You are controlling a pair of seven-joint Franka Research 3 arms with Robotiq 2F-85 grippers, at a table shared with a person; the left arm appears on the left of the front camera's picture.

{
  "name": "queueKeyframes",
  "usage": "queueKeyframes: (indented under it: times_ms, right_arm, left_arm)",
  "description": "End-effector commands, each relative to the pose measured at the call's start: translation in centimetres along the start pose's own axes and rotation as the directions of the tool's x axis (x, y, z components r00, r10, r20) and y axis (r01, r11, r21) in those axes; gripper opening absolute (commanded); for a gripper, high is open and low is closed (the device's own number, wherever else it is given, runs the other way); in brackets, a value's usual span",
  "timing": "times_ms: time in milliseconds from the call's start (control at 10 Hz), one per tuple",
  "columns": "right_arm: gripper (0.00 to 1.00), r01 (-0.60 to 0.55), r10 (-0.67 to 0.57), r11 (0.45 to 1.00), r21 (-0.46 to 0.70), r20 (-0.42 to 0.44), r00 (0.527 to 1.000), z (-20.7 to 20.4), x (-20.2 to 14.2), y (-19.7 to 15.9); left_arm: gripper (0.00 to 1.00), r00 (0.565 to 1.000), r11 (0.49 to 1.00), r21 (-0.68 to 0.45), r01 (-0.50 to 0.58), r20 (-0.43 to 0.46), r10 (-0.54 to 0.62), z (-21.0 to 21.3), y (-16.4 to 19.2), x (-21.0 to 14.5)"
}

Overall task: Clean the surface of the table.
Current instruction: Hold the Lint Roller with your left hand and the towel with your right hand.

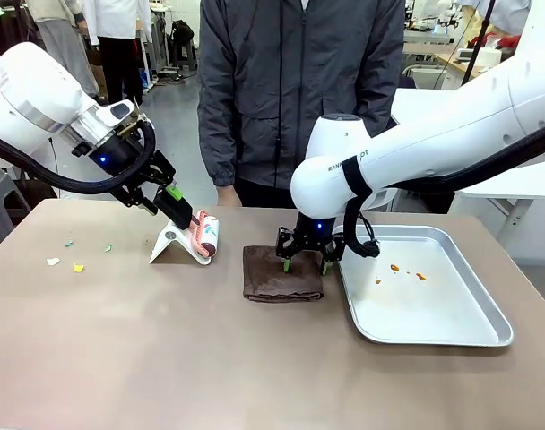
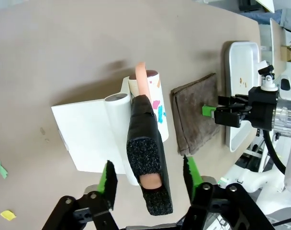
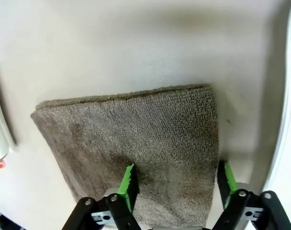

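Note:
The table (image 1: 165, 358) has a matte brown top. A lint roller (image 1: 203, 235) with a black foam handle (image 2: 145, 153) rests on a white stand (image 2: 88, 134) left of centre. My left gripper (image 1: 177, 204) is open, its green fingers (image 2: 108, 175) on either side of the handle with gaps showing. A folded brown cloth (image 1: 277, 276) lies at the middle of the table. My right gripper (image 1: 305, 262) hangs open right over the cloth's right part (image 3: 150, 134), its fingertips (image 3: 130, 184) at the fabric. Small coloured paper scraps (image 1: 75, 266) lie on the table's left part.
A shallow silver tray (image 1: 434, 322) with a few orange crumbs (image 1: 398, 269) sits to the right of the cloth. A person in a dark jacket (image 1: 299, 90) stands at the far edge.

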State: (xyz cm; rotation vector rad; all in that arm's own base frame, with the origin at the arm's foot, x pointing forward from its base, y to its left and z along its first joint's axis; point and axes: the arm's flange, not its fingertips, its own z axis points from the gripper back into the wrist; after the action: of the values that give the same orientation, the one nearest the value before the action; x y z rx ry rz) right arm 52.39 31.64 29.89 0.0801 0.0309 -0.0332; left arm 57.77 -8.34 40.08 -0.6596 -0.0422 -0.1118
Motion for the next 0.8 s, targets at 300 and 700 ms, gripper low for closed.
queueKeyframes:
  times_ms: [300,700]
  right_arm:
    - [0.00,0.008,-0.008,1.000,-0.027,-0.002,1.000,-0.03,0.39,0.46]
    - [0.00,0.005,-0.005,1.000,-0.020,-0.009,1.000,-0.16,0.44,0.34]
  left_arm:
    - [0.04,0.998,1.000,-0.015,0.021,0.067,-0.020,-0.04,-0.48,0.40]
    - [0.00,0.997,1.000,-0.016,0.020,0.075,-0.019,0.09,-0.56,0.23]
